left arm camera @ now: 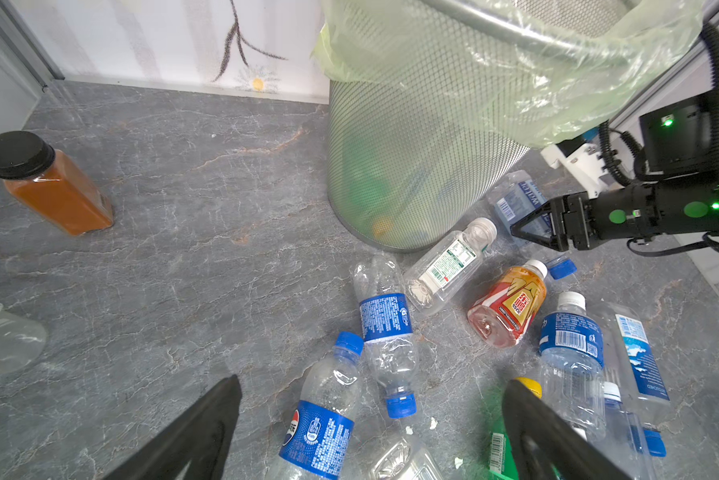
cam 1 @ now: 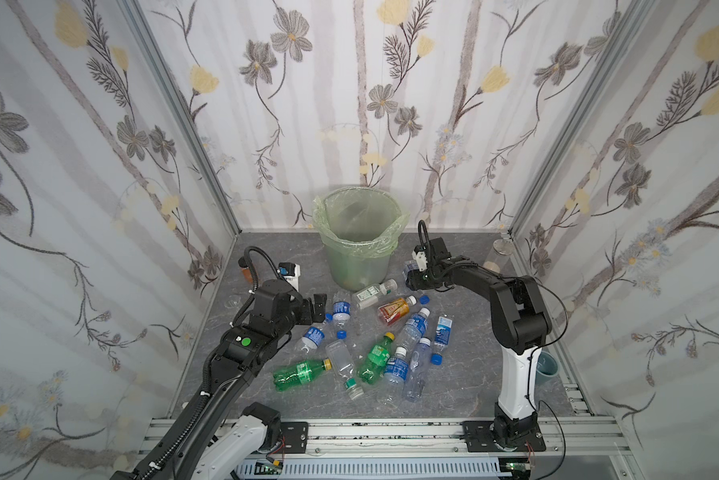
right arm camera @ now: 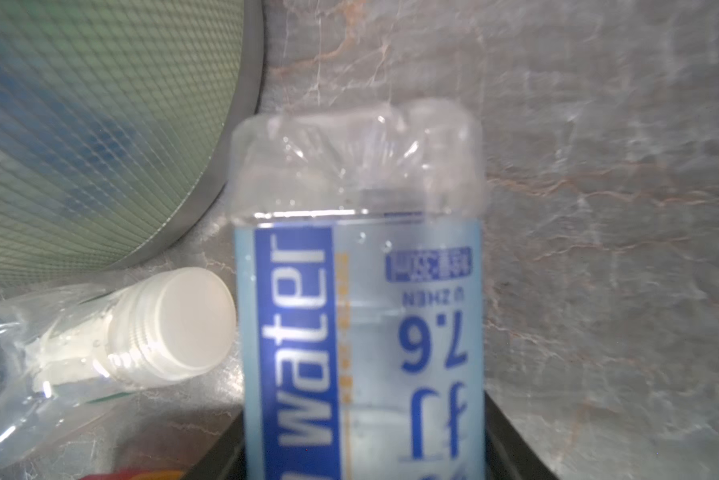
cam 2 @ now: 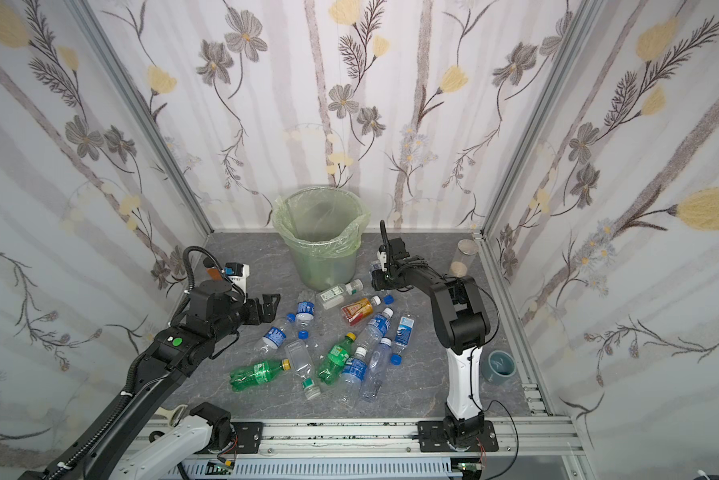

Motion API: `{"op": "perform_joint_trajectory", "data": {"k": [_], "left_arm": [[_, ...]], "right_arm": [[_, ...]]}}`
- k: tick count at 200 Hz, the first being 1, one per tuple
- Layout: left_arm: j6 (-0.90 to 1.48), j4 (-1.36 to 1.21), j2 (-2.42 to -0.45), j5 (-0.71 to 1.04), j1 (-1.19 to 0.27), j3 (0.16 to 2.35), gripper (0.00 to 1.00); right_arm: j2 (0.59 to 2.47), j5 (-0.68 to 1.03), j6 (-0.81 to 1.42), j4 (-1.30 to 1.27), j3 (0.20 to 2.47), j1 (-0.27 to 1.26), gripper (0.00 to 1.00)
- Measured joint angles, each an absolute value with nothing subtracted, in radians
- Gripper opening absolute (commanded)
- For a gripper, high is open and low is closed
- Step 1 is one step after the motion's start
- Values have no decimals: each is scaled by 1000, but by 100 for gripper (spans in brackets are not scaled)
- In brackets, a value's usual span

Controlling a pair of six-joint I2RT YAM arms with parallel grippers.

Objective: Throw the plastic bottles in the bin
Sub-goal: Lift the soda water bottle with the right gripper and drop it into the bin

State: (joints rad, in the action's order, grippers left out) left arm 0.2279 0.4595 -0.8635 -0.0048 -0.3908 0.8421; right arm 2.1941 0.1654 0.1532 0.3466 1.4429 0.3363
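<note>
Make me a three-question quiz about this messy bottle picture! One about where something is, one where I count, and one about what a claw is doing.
1. Where does the bin stand?
A. at the far back, in the middle
B. at the front, by the rail
C. tipped over on the bottles

2. How many green bottles lie outside the bin?
A. one
B. two
C. five

3. What is the right claw doing?
A. hanging open over the bin
B. closed around a water bottle
C. holding the orange bottle

Answers:
1 A: both top views show it upright at the far back.
2 B: one lies at the front and another beside it, both with yellow caps.
3 B: the right wrist view shows the blue-labelled bottle between its fingers.
</note>
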Motion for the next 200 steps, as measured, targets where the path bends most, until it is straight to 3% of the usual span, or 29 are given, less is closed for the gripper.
{"op": "perform_joint_trajectory", "data": {"k": [106, 170, 200], "left_arm": [[239, 416, -865, -41, -390, 766, 100], [239, 389, -906, -59, -389, 747, 100], [243, 376, -923, -60, -388, 727, 100]], "right_arm": [[1817, 97, 155, 365, 1233, 357, 57], [1525, 61, 183, 476, 1020, 474, 55], [1459, 70, 182, 527, 1025, 553, 55]]}}
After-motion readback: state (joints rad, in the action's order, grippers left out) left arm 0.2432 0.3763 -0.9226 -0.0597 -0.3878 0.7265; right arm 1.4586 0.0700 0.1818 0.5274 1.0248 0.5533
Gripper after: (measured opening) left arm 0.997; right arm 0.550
